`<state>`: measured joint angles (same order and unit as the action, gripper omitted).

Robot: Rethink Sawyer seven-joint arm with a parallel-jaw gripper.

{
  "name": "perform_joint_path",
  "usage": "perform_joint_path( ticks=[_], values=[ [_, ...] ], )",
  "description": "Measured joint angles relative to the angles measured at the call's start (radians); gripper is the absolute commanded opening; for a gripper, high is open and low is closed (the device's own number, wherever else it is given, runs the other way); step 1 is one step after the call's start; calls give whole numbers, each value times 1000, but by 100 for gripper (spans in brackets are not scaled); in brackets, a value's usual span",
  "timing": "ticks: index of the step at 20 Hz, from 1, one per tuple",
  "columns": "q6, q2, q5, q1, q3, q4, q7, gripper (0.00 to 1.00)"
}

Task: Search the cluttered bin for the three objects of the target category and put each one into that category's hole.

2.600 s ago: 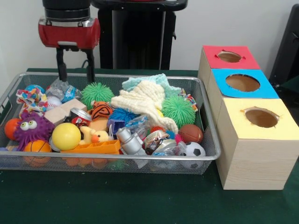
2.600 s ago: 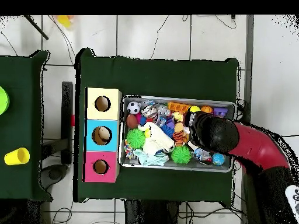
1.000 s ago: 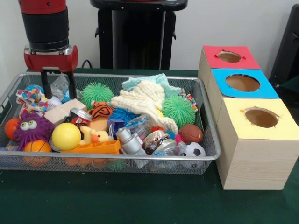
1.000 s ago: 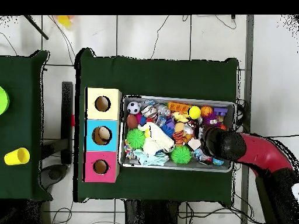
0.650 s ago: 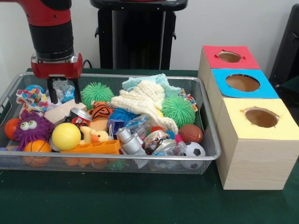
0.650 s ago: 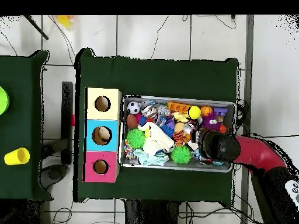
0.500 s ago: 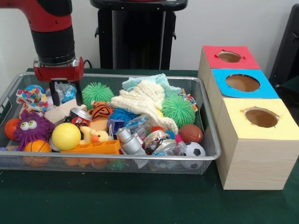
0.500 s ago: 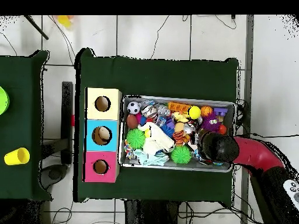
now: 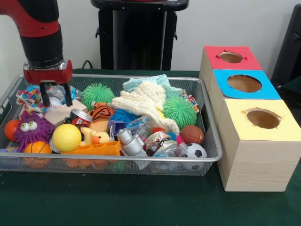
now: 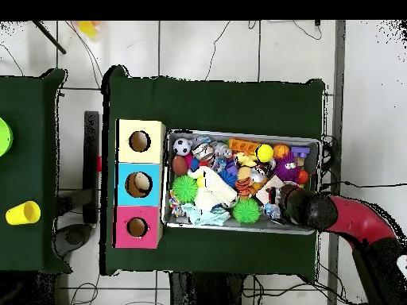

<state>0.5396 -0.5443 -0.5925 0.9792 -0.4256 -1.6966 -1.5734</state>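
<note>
Gripper (image 9: 56, 100) is hanging low over the far left corner of the wire bin (image 9: 212, 141), fingers spread apart and gripping nothing. One finger (image 9: 45, 95) is sitting beside a small white ball (image 9: 54, 101); the other is standing just above the pale wooden block (image 9: 60, 114). Crinkled clear plastic wrapping (image 9: 58, 89) is lying right behind the fingertips.

Overhead, the arm's black wrist (image 10: 306, 208) is covering that corner of the bin (image 10: 238, 229), so the fingertips are hidden in that view.

Bin contents, front view: purple fuzzy monster with googly eyes (image 9: 31, 128), yellow ball (image 9: 66, 137), orange basketball (image 9: 37, 148), orange flat toy (image 9: 95, 149), tiger plush (image 9: 100, 111), two green spiky balls (image 9: 97, 93) and (image 9: 179, 111), cream knitted cloth (image 9: 146, 103), brown football (image 9: 192, 134) and soccer ball (image 9: 195, 151) touching near the right front corner, silver metal piece (image 9: 130, 142) mid-front.

Three boxes are standing in a row just beside the bin's right end: red-topped box (image 9: 230, 57) farthest, blue-topped box (image 9: 244, 84) in the middle, yellow-topped box (image 9: 261, 120) nearest, each with one round hole on top. Which category is the target, cannot tell
</note>
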Motion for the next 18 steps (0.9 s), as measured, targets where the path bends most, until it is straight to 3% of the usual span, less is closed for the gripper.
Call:
perform_joint_path(
  ticks=[18],
  values=[
    [0, -6, -59, 69, -17, -7, 0, 100]
  ],
)
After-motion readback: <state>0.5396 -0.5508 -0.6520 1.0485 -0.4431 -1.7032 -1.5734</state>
